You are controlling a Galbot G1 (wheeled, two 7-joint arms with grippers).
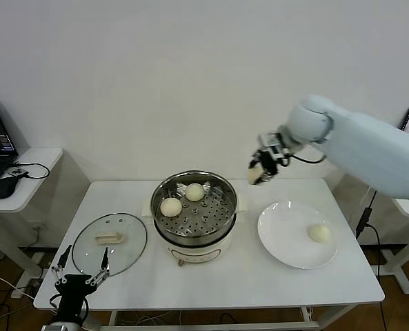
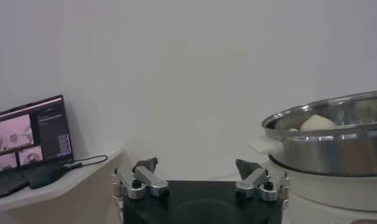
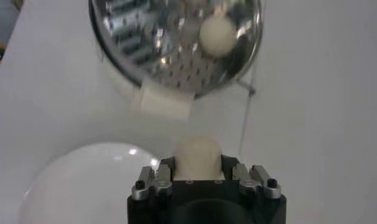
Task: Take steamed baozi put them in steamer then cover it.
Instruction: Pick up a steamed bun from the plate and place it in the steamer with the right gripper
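- Four baozi: two in the steamer, at and; one on the white plate, at.
- The fourth baozi sits clenched between the right gripper fingers, raised above the desk (between steamer and plate).
- One cover lies left of the steamer.
- Left gripper fingers spread wide, empty, at the desk's front-left corner.

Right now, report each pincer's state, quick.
Left pincer: open, empty, parked at the table's near edge by the cover.
Right pincer: shut on a baozi, raised between steamer and plate.
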